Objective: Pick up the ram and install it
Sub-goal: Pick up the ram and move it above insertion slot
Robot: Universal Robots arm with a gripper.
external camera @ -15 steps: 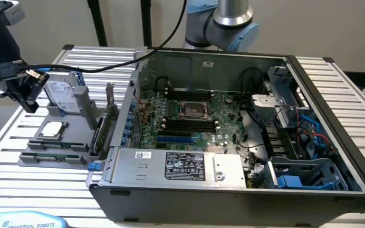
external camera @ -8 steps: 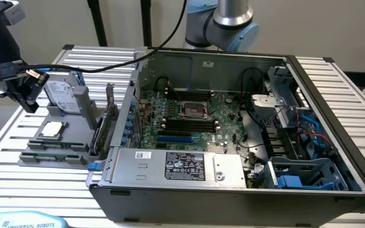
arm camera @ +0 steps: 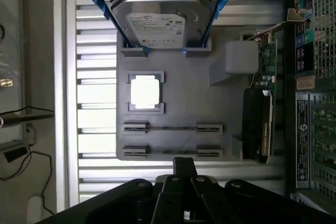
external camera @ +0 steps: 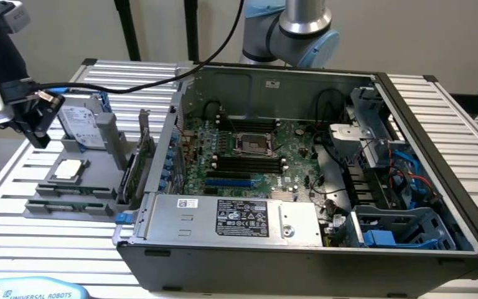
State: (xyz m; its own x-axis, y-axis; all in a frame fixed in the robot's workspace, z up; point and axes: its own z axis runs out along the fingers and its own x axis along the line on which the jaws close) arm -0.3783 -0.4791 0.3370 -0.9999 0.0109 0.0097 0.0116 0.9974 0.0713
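Tabletop of aluminium slats (external camera: 438, 99) carries the whole lot, and the biggest thing on it is an open black PC case (external camera: 305, 261) lying on its side. Its motherboard (external camera: 260, 159) faces up, black memory slots (external camera: 243, 163) in the middle and a silver power supply (external camera: 231, 215) along the near wall. A grey-and-blue joint of the robot arm (external camera: 301, 28) rises behind the case. Just beside the case, on the exterior view's left, sits a grey parts holder (arm camera: 184, 98). On it, big to small: a hard drive (arm camera: 157, 27) in a blue caddy at the end away from the gripper, an expansion card (arm camera: 258, 124) standing upright on the side nearest the case, a square CPU (arm camera: 144, 92) in its pocket, and then the ram (arm camera: 173, 128), a thin stick seen edge-on across a pair of little grey rests. Looks like a second stick (arm camera: 173, 152) sits in the next pair, nearer the gripper. Gripper (arm camera: 185, 162) hangs above the holder's edge, touching nothing, jaws fully closed and empty.
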